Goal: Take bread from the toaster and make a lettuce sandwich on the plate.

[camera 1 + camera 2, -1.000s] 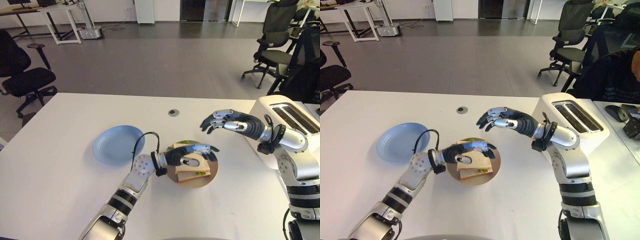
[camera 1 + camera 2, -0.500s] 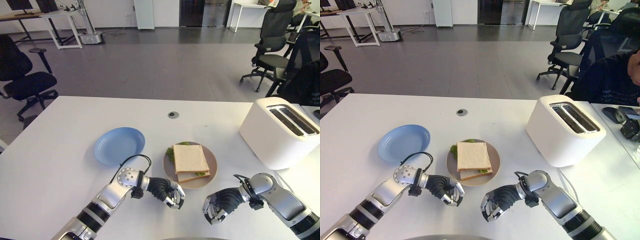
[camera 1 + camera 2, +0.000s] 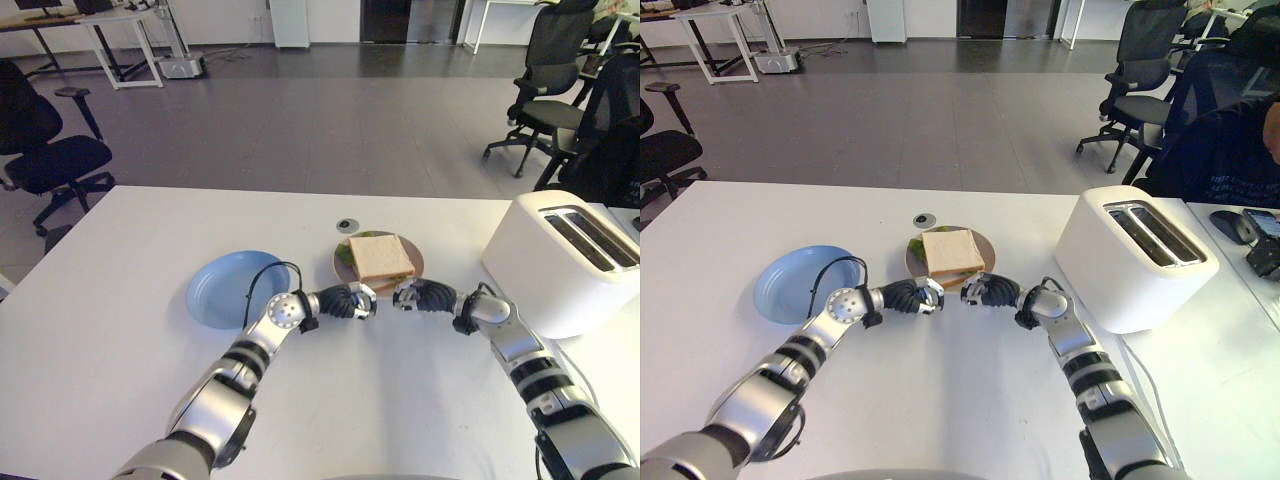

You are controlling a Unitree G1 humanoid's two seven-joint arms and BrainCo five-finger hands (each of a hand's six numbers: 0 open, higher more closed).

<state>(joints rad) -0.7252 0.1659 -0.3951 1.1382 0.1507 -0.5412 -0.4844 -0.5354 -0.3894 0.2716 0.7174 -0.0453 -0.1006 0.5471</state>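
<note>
Pushing at its near rim, the clenched, empty left hand (image 3: 345,301) and right hand (image 3: 422,296) have slid the plate (image 3: 418,266) with the sandwich (image 3: 380,256) away, in the left eye view. The right eye view sets it near the table hole (image 3: 925,219); assembly looks finished.

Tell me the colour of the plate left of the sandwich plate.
That plate is light blue; the left eye view shows it best.

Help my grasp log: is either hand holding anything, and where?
Nothing held: the left hand and right hand are curled shut by the plate's near rim.
</note>
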